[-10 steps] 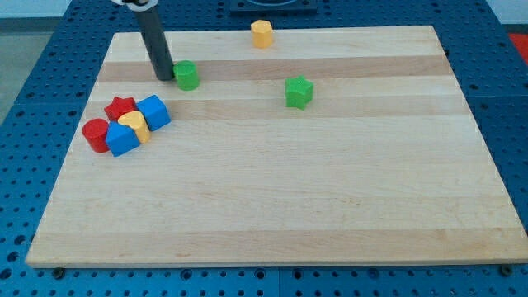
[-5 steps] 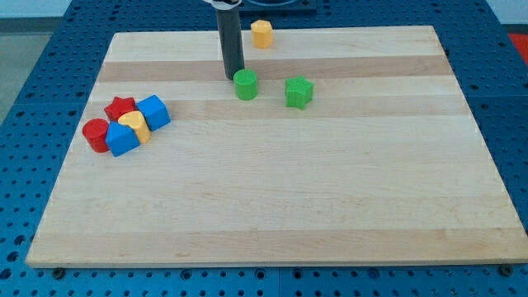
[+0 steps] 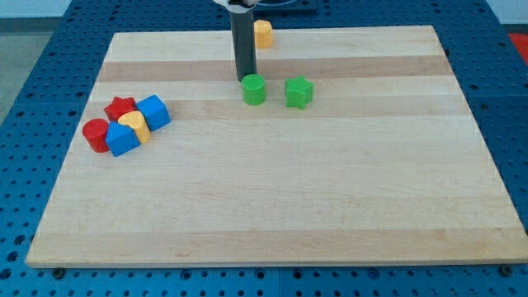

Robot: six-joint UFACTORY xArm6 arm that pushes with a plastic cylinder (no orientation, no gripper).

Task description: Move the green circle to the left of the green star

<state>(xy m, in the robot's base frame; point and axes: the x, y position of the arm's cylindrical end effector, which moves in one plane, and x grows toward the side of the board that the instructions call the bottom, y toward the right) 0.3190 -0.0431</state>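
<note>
**Two green blocks side by side, my tip at the circle's upper-left edge**

Camera view: my tip [image 3: 244, 80] stands at the upper-left edge of the green circle [image 3: 254, 89], touching it or very nearly so. The rig carries no pincer, only the straight dark rod, so there is no released or clenched state to tell. The green star [image 3: 299, 91] lies to the view's right of my tip, just beyond the circle, with a narrow gap of bare wood between the two green blocks. A yellow block [image 3: 263, 33] sits toward the view's top from my tip, close beside the rod's shaft near the far edge of the wooden worktop [image 3: 330, 198]. Well away to the view's left and a little lower huddle a red star [image 3: 120, 106], a blue cube [image 3: 153, 111], a yellow heart-like block [image 3: 134, 124], a red cylinder [image 3: 96, 134] and another blue block [image 3: 122, 139], touching one another.
</note>
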